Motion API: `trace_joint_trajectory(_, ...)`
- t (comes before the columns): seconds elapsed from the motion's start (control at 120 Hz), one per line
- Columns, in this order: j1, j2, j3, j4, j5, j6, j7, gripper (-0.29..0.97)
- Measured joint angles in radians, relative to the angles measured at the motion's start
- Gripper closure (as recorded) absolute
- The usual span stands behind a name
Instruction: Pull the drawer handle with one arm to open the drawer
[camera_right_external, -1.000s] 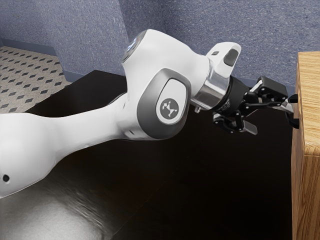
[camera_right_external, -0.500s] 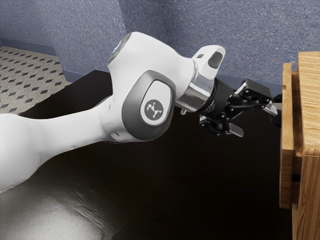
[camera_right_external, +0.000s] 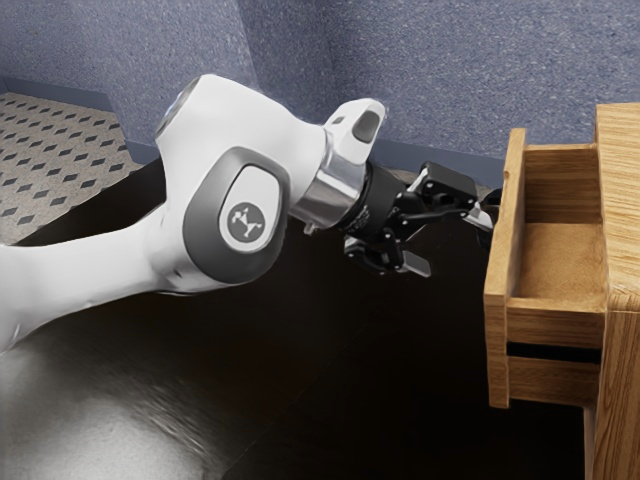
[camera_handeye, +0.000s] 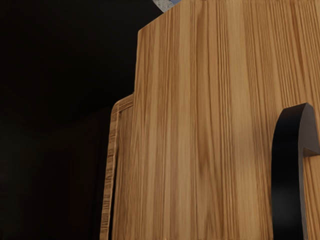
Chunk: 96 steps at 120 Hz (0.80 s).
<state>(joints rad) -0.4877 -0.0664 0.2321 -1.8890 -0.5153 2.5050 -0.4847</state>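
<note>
Dark tabletop (camera_right_external: 300, 400); wooden drawer (camera_right_external: 545, 270) stands open, claw (camera_right_external: 487, 213) at its front (grasp unclear). Wrist view: black handle (camera_handeye: 289, 175).

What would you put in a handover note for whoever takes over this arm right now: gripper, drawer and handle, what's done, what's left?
The gripper is at the front of the drawer, by the black handle; its grip cannot be read.
The drawer stands out of the wooden cabinet, with its inside showing.
Done: the drawer is open a good way.
Left: probably pull a little farther if full opening is wanted, then let go and back off.
</note>
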Motion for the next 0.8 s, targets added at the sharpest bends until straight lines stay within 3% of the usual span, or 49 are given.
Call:
trace_joint_trajectory(0.325, 0.002, -0.141, 0.060, -0.146, -0.004, 0.016, 0.002, 0.00)
trace_joint_trajectory(0.8, -0.006, -0.176, 0.063, -0.148, 0.014, 0.030, 0.006, 0.00)
